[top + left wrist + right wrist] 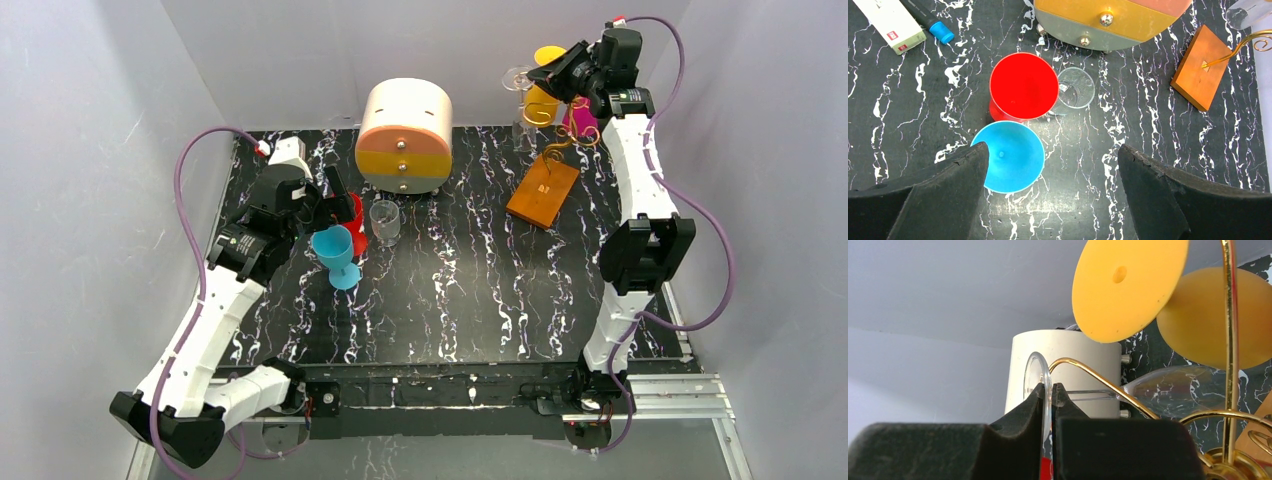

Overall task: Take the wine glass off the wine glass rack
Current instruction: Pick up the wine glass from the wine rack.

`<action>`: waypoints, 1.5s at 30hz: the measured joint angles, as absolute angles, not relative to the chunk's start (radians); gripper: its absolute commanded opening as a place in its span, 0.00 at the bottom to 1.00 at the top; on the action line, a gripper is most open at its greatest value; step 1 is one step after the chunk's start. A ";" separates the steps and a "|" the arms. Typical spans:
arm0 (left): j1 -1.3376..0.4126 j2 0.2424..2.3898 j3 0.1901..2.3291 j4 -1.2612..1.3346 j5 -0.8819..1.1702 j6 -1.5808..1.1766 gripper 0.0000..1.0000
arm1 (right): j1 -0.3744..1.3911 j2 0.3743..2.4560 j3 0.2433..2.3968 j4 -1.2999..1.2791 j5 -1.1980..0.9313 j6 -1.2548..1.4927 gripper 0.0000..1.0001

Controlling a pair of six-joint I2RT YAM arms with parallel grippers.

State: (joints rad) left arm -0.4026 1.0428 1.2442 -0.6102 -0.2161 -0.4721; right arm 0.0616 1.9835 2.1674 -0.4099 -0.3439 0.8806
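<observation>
Half glass (pixel 1173 387) foot behind jaws, prob.

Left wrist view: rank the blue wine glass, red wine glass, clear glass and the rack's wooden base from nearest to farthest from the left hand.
1. Blue wine glass, by the left hand's left finger.
2. Red wine glass and clear glass, just beyond: too close to call.
3. Wooden base, far right.

The wine glass rack (pixel 545 190) is shiny gold wire on smooth wood.
</observation>
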 measured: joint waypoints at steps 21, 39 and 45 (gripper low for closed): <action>-0.403 1.042 1.245 -0.610 -0.216 -0.472 0.98 | 0.059 2.012 2.202 -0.364 -0.335 0.962 0.01; -0.403 1.037 1.245 -0.611 -0.204 -0.472 0.98 | 0.058 2.005 2.195 -0.361 -0.264 0.962 0.01; -0.403 1.037 1.245 -0.610 -0.198 -0.472 0.98 | 0.054 1.995 2.193 -0.361 -0.255 0.962 0.01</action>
State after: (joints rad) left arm -0.4026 1.0370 1.2446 -0.6102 -0.1978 -0.4725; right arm 0.0540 1.9945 2.1933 -0.3611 -0.2554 0.9615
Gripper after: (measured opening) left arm 0.983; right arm 0.140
